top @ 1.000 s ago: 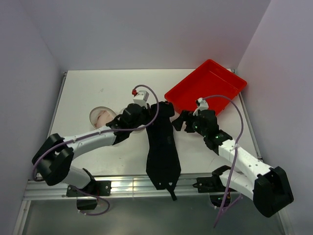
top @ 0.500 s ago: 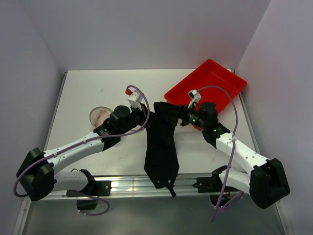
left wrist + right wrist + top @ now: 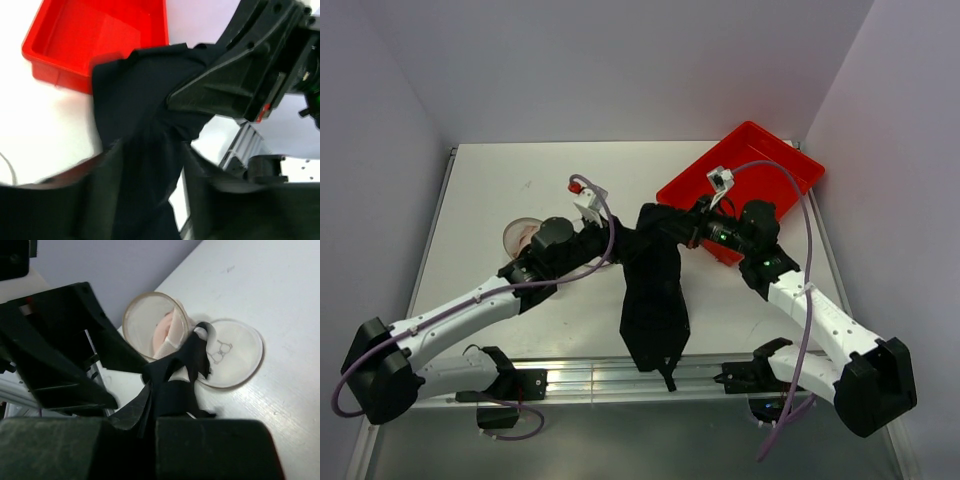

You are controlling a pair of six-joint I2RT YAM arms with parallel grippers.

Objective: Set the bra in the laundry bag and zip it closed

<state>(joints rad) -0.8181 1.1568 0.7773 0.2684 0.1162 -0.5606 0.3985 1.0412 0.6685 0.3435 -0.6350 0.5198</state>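
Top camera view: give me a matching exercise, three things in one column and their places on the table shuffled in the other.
Things:
1. bra
2. laundry bag
3. red tray

Places:
A. far right corner
B. left of centre
C. centre, reaching the near edge

Pairs: 1-C, 2-B, 3-A
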